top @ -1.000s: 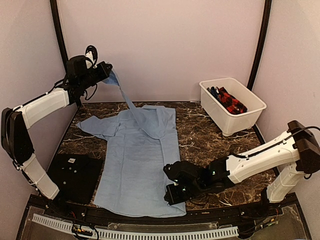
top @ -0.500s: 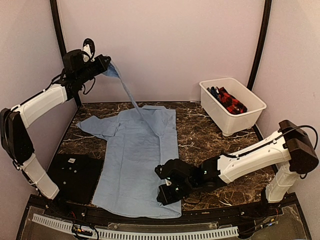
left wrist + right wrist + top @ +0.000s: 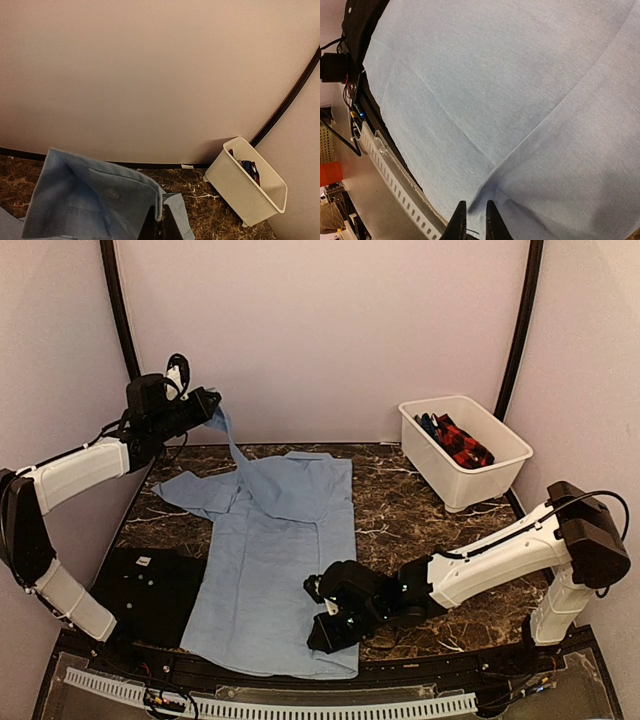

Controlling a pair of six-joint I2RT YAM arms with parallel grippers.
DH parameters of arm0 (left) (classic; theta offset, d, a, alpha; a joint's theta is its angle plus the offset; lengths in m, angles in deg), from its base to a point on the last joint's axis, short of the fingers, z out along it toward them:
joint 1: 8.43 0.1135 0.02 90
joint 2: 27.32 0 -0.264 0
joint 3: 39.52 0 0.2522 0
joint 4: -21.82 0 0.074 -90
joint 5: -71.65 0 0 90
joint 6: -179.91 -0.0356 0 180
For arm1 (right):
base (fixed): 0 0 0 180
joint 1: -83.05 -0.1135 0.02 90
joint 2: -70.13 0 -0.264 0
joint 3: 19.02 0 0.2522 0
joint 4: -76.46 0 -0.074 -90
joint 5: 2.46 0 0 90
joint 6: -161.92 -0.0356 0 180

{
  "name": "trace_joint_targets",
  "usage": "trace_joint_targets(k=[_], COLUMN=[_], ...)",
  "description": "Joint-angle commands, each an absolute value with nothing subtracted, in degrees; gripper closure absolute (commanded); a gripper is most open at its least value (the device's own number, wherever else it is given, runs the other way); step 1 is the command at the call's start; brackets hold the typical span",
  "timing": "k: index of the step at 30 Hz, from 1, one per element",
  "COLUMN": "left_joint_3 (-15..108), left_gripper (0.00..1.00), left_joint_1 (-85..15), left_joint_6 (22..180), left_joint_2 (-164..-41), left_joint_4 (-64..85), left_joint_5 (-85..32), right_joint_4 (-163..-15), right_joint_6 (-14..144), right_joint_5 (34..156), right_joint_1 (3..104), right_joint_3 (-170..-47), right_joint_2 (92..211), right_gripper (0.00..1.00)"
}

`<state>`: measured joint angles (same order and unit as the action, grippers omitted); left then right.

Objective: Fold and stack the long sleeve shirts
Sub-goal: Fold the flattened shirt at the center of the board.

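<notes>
The light-blue long sleeve shirt point(image 3: 270, 550) lies spread on the dark marble table. My left gripper point(image 3: 212, 412) is shut on its sleeve cuff point(image 3: 100, 200) and holds it high at the back left, so the sleeve hangs down to the shirt body. In the left wrist view the left gripper point(image 3: 161, 226) pinches the cuff's edge. My right gripper point(image 3: 325, 625) is low at the shirt's near right edge. In the right wrist view the right gripper point(image 3: 472, 217) is slightly open at a raised fold of the blue cloth point(image 3: 495, 75). A red-black checked shirt point(image 3: 462, 447) and a dark blue one lie in the bin.
A white plastic bin point(image 3: 500, 465) stands at the back right and also shows in the left wrist view point(image 3: 235, 182). A folded black shirt lies at the near left, beside the shirt. The table's front rail point(image 3: 385, 160) runs just below the hem.
My left gripper has come down and slightly left with the cuff, slackening the sleeve. My right gripper has slid left, dragging the shirt's near right edge inward.
</notes>
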<state>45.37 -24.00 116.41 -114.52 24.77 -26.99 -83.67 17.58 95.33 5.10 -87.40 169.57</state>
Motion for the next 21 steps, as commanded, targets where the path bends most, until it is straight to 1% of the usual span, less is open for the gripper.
trace_joint_targets(k=[1, 5, 6, 7, 10, 14, 17, 21], left_joint_3=[39.0, 34.3, 33.7, 32.4, 30.1, 25.4, 23.4, 21.6], left_gripper=[1.0, 1.0, 1.0, 1.0, 1.0, 1.0, 1.0, 1.0], left_joint_1=[-23.6, -23.6, -23.6, -23.6, -23.6, -23.7, -23.7, -23.7], left_joint_6=[118.8, 120.1, 120.3, 120.7, 121.8, 123.5, 123.7, 123.0], left_joint_2=[-108.0, -105.1, -104.4, -104.1, -102.2, -99.3, -97.1, -94.7], left_joint_4=[28.7, 29.6, 29.6, 29.6, 29.8, 30.3, 29.5, 27.3], left_joint_5=[-30.0, -34.3, -34.9, -36.1, -38.5, -41.0, -42.0, -43.6], right_joint_4=[-85.1, -83.1, -82.3, -81.4, -79.5, -80.3, -82.4, -84.4], right_joint_6=[19.2, 20.8, 21.2, 21.7, 23.1, 25.3, 27.3, 30.8], right_joint_5=[95.8, 94.3, 93.4, 92.5, 89.1, 86.4, 86.0, 86.7], right_joint_1=[5.7, 6.7, 7.1, 7.6, 10.8, 19.1, 25.5, 32.9], right_joint_3=[-87.5, -89.3, -89.8, -90.3, -91.7, -94.3, -96.9, -102.7], right_joint_2=[168.1, 165.3, 164.4, 163.6, 161.2, 160.2, 162.1, 168.3], right_gripper=[0.82, 0.58, 0.53, 0.51, 0.5, 0.52, 0.56, 0.67])
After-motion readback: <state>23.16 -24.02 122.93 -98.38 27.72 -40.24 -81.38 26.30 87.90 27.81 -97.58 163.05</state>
